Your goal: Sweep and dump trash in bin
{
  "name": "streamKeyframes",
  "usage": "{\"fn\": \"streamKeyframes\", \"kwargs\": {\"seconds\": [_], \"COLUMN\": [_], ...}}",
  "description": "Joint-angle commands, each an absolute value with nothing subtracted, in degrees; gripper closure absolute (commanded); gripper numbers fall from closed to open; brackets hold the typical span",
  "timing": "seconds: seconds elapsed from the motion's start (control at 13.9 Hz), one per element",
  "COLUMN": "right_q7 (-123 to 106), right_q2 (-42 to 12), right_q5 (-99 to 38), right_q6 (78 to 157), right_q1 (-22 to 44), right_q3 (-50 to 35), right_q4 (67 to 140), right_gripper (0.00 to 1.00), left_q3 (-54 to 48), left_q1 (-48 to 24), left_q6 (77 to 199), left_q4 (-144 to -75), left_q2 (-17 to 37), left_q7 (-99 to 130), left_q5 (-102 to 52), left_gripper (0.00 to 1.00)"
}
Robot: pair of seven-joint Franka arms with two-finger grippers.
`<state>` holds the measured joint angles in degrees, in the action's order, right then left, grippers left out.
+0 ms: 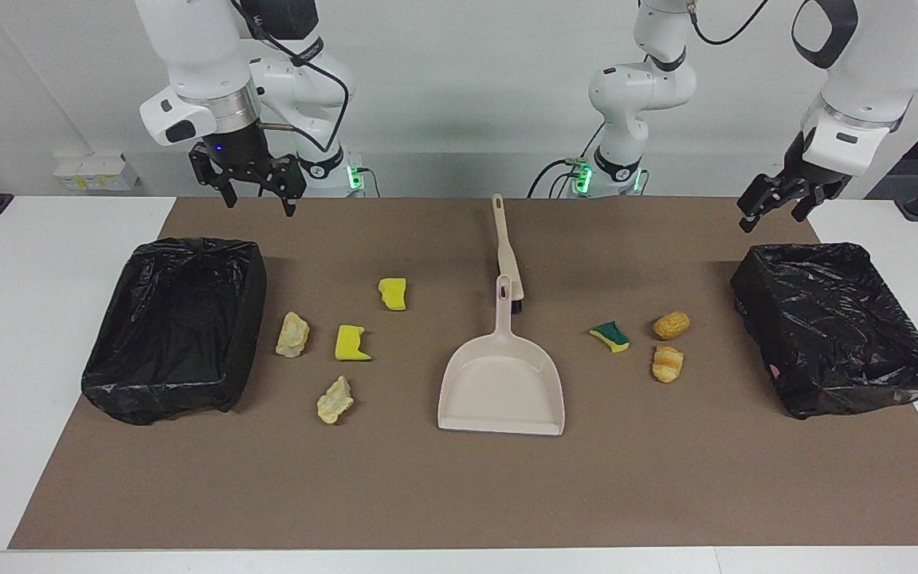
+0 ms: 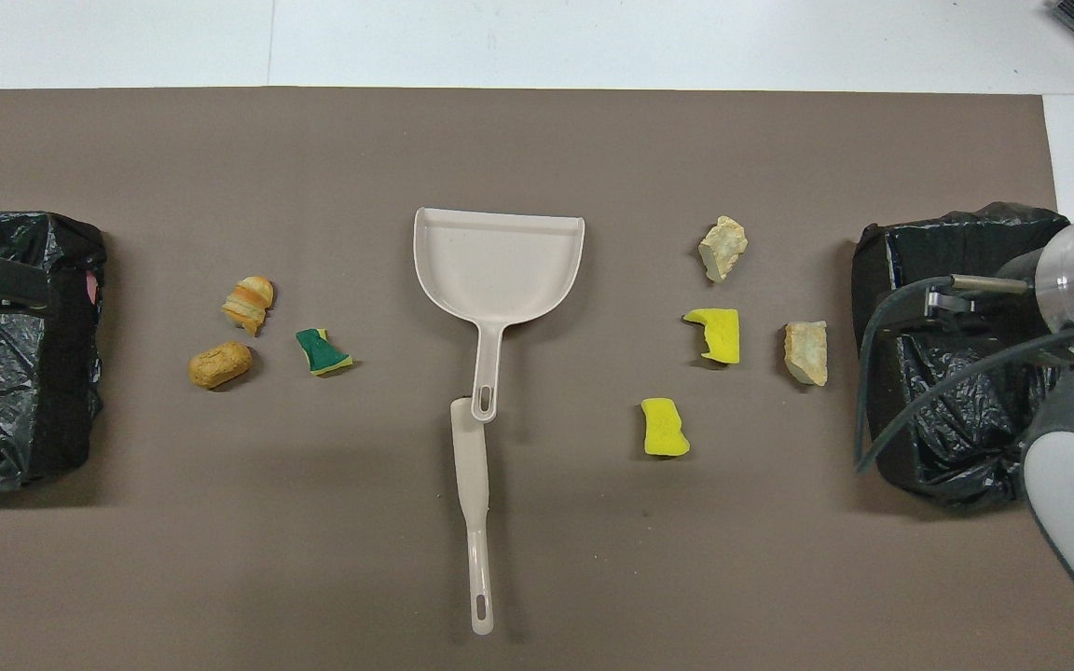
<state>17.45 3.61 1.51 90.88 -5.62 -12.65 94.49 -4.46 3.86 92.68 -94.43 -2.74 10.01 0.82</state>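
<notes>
Both arms wait raised above the two bins, the right hand (image 1: pixel 256 187) and left hand (image 1: pixel 778 203) wide open and empty. Trash lies in two groups: four scraps (image 1: pixel 353 343) toward the right arm's bin (image 1: pixel 176 335), three scraps (image 1: pixel 666 347) toward the left arm's bin (image 1: pixel 833 327), with the dustpan (image 1: pixel 503 383) between them. The brush (image 1: pixel 507 251) lies under the dustpan's handle; lifting one may drag the other. Light sponge pieces may skid past the pan's lip.

Brush (image 1: pixel 508 253) bristles hidden under dustpan (image 1: pixel 502 383) handle
</notes>
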Motion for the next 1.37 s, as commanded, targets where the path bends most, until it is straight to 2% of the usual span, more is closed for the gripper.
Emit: {"fn": "streamKeyframes", "kwargs": {"seconds": [0.0,1.01,1.3], "right_q7": [15.82,16.25,21.78], "right_q2": [3.08,3.34,4.39], "right_q5": [0.53,0.26,0.35], "right_q6": [91.32,92.11,96.5], "right_q1": [-6.5,-6.59,-5.89], "right_q3": [-13.1,-13.1,-13.1], "right_q4": [93.78,94.39,97.12], "right_gripper": [0.0,0.0,0.0], "left_q3": [-4.57,-4.57,-4.57], "left_q1": [4.22,4.22,4.22], "left_q6": [93.43,93.43,93.43], "left_q4": [-94.57,-94.66,-94.57], "left_q2": [-2.81,-2.81,-2.81], "left_q7": [9.4,9.32,9.4], "left_q5": [0.26,0.26,0.26], "left_gripper": [0.0,0.0,0.0]}}
